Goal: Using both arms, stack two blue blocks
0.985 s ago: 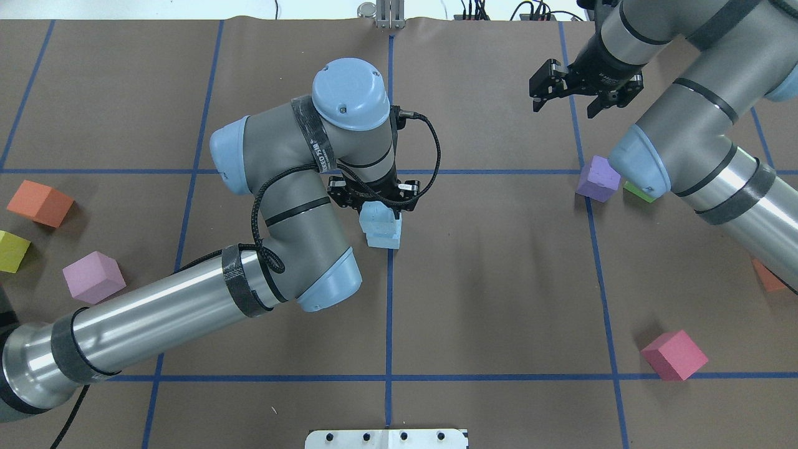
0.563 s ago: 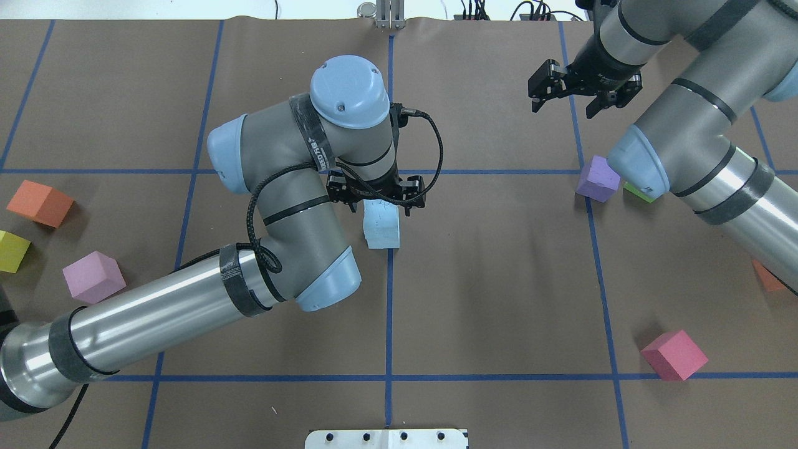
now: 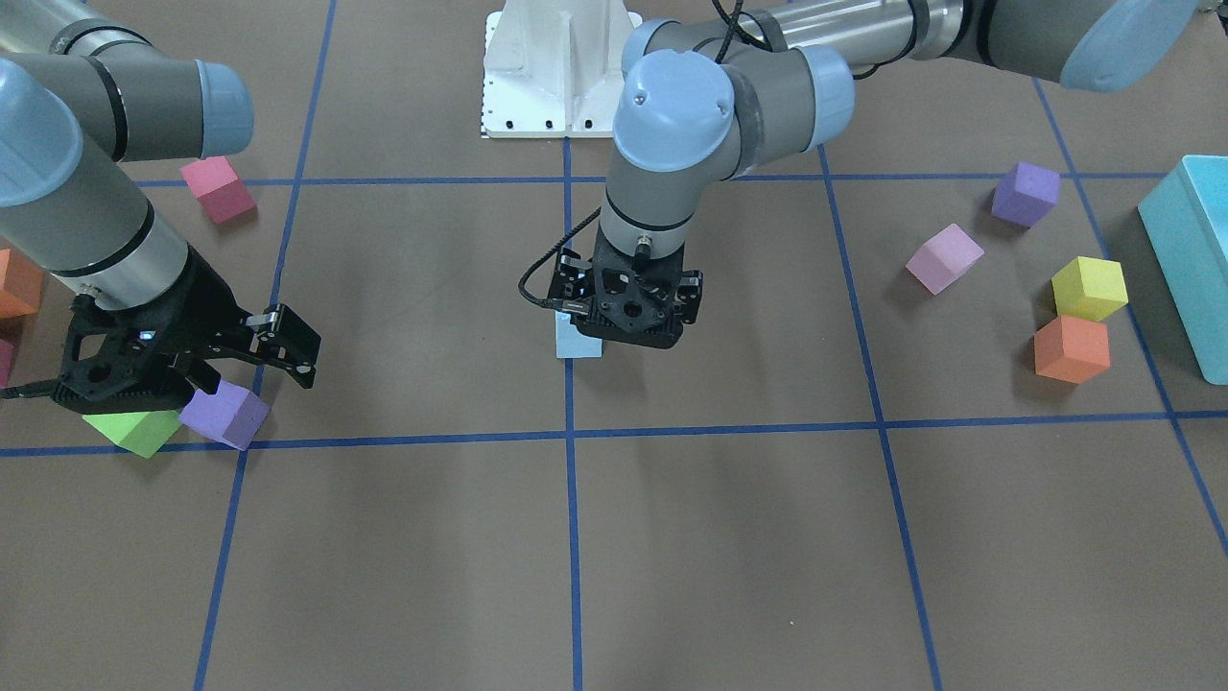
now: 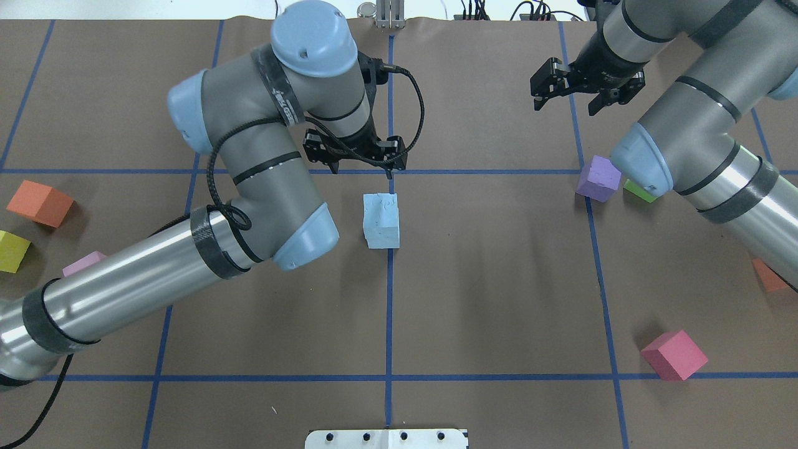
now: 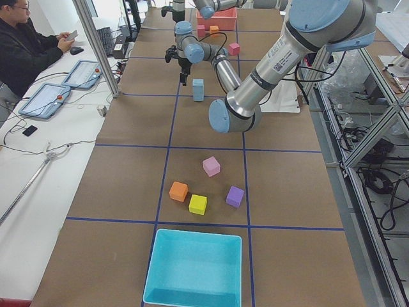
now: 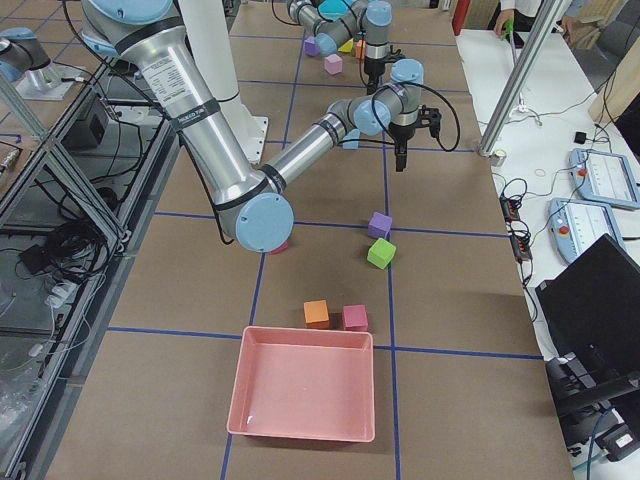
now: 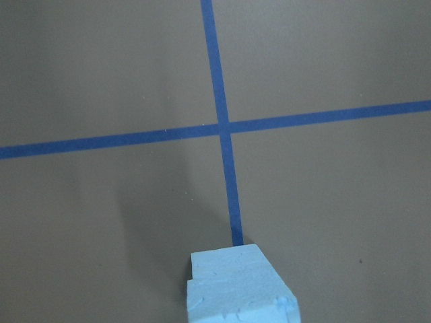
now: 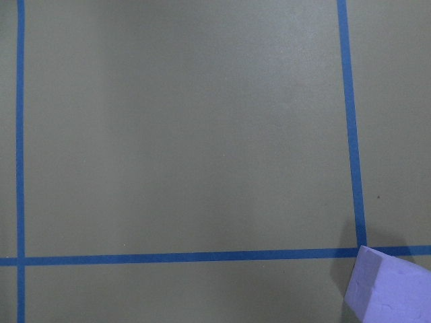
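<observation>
Two pale blue blocks (image 4: 381, 219) stand stacked, one on the other, at the table's middle by a blue tape line. The stack also shows in the front view (image 3: 578, 344), the left side view (image 5: 198, 89) and the left wrist view (image 7: 236, 286). My left gripper (image 4: 365, 167) is open and empty, raised just beyond the stack and apart from it; in the front view (image 3: 628, 326) it partly hides the stack. My right gripper (image 4: 567, 100) is open and empty at the far right, above bare table.
A purple cube (image 4: 597, 179) and a green cube (image 4: 639, 190) lie under my right arm. A magenta cube (image 4: 673, 354) is front right. Orange (image 4: 40, 202), yellow (image 4: 12, 251) and pink (image 4: 81, 265) cubes lie left. A teal tray (image 5: 195, 268) and a pink tray (image 6: 305, 385) stand at the table's ends.
My left gripper opened, let go of the upper blue block and moved up and away toward the far side. The stack stands alone. The right arm barely moved.
</observation>
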{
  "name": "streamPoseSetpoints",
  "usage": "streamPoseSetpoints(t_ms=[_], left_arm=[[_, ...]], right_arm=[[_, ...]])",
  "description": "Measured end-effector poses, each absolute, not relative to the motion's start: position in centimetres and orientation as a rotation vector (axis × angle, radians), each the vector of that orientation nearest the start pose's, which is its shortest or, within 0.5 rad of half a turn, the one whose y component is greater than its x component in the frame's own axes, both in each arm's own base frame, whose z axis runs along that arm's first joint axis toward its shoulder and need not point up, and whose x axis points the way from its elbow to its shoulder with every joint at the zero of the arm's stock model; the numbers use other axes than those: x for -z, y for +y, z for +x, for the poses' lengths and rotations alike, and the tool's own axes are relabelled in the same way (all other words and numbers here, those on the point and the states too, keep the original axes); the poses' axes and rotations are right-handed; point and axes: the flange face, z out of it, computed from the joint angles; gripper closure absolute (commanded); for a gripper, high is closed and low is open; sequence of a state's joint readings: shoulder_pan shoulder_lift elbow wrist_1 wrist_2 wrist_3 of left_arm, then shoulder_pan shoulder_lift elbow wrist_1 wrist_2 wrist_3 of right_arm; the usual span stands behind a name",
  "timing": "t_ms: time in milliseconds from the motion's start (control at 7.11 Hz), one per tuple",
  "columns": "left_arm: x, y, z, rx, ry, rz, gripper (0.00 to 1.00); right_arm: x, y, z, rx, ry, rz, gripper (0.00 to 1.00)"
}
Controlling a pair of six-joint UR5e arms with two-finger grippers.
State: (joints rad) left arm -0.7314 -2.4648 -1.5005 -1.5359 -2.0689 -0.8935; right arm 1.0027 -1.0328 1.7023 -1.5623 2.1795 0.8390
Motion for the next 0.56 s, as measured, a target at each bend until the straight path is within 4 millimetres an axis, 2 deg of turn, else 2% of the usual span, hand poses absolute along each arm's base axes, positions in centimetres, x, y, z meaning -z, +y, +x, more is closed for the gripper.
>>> streamPoseSetpoints(t_ms=[141,281,422,563], left_arm=[[-14.7,-57.5,45.6,-0.163,0.887,0.156,0.02],[-17.0,-60.0,41.9,-0.184,0.870,0.183,0.02],[-19.8,-62.5,37.2,-0.204,0.850,0.210,0.01],[-22.9,-64.9,31.6,-0.226,0.838,0.233,0.00]], right_arm=[[-29.6,-60.0,-26.5,-0.026,-0.854,0.152,0.00],[-31.1,-60.8,-23.3,-0.011,-0.835,0.188,0.00],[-33.0,-61.2,-19.6,-0.004,-0.812,0.220,0.00],[-35.1,-61.4,-15.7,-0.014,-0.787,0.241,0.00]])
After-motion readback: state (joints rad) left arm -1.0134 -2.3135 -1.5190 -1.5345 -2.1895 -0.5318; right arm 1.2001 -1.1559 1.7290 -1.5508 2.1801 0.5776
